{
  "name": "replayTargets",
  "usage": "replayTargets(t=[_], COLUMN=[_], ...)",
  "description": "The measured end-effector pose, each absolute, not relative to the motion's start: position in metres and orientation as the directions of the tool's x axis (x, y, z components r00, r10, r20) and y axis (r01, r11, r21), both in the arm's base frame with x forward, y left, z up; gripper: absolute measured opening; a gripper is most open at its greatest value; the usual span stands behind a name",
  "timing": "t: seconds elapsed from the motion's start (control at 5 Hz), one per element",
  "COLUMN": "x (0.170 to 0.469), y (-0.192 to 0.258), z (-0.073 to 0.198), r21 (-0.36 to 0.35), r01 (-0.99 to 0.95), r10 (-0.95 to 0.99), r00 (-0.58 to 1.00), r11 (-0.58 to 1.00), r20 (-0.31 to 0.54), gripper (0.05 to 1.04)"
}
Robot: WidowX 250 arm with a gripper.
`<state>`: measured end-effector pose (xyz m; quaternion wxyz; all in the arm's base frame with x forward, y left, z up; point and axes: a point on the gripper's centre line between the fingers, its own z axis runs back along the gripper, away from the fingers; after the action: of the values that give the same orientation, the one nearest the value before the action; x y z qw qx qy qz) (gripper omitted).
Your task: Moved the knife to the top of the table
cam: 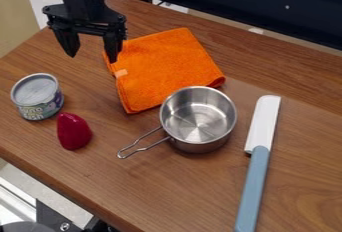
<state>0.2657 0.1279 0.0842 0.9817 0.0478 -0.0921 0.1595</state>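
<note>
1. My gripper [93, 58] hangs nr the table's far L corner, at upper L of view, fingers pointing down, spread wide w/ a clear gap btwn tips. It's holding nothing.
2. One finger shows in front of the cloth's [167, 61] upper L edge; the other is over bare wood. Can't tell exact ht above the table [167, 186].
3. Knife [259, 153] lies flat on the table, R side of view, just beside the pot [200, 118] and well apart from my gripper. White blade pts to top of view, tilted a bit R; blue-gray hdl runs down to the bottom edge of view.
4. Pot is upright, metal, open top, approx mid-table. Its wire hdl sticks out twd lower L.
5. Cloth is orange, folded, w/ a small pale tag on its L edge. It lies btwn my gripper & pot; pot overlaps its lower R part in view, can't tell if they touch.
6. Can [38, 96] stands upright at L, silver lid up, printed label round the side.
7. Dk red obj [73, 131], rounded w/ a narrower top end, sits nr the can, btwn it & the pot's hdl.
</note>
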Motion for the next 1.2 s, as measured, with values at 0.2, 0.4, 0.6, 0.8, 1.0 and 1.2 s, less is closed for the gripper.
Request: replayTargets(t=[0.2,0.4,0.6,0.8,1.0,1.2], x=[0.261,0.254,0.248,0.236,0.220,0.211], y=[0.125,0.098,0.061,0.013,-0.035,-0.077], z=[0.077,0.075,0.081,0.084,0.079,0.073], r21=[0.056,0.012,-0.022,-0.061,-0.102,-0.147], r01=[-0.325,-0.304,-0.308,-0.303,-0.263,-0.286], r10=[0.312,0.302,0.308,0.308,0.273,0.303], r00=[0.935,0.948,0.945,0.946,0.957,0.947], r11=[0.944,0.953,0.951,0.951,0.959,0.947], r20=[0.167,0.104,0.114,0.098,0.100,0.106], gripper=[0.997,0.997,0.996,0.997,0.996,0.996])
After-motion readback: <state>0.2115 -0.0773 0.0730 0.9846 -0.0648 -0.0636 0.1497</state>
